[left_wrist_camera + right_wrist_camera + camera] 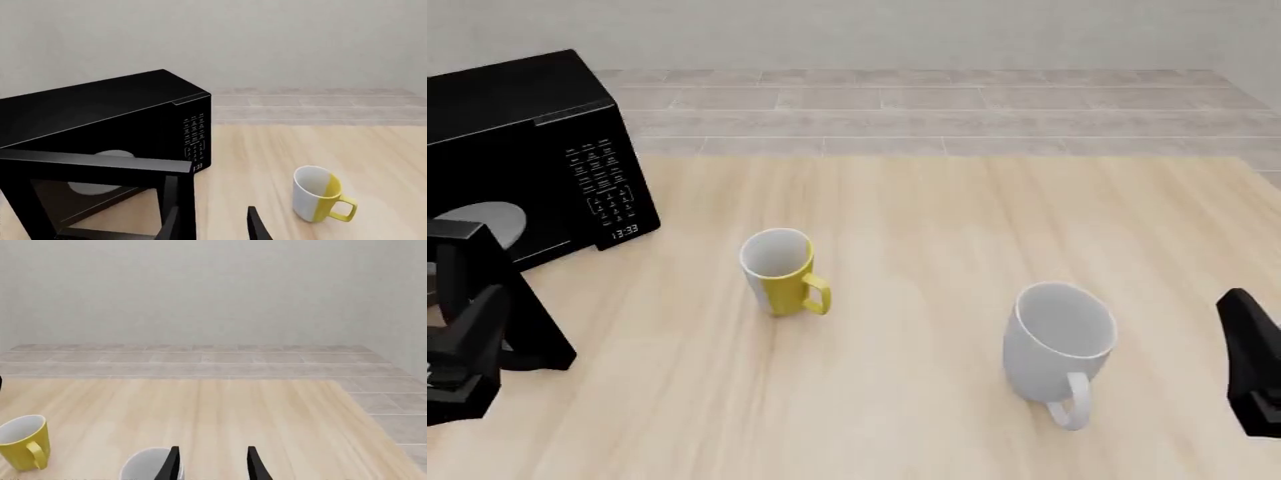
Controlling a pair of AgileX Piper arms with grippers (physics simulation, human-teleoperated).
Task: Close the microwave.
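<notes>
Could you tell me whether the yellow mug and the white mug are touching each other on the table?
Apart. The front view shows bare wooden table between the yellow mug and the white mug.

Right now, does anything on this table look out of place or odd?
Only the microwave at the far left: its door hangs wide open, showing the white turntable plate inside. The yellow mug and white mug both stand upright, with nothing spilled or damaged.

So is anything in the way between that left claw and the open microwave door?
Nothing visible. The left gripper is right at the door of the microwave, with one finger close by the door's edge. The yellow-and-white mug and the white mug stand off to the side.
</notes>
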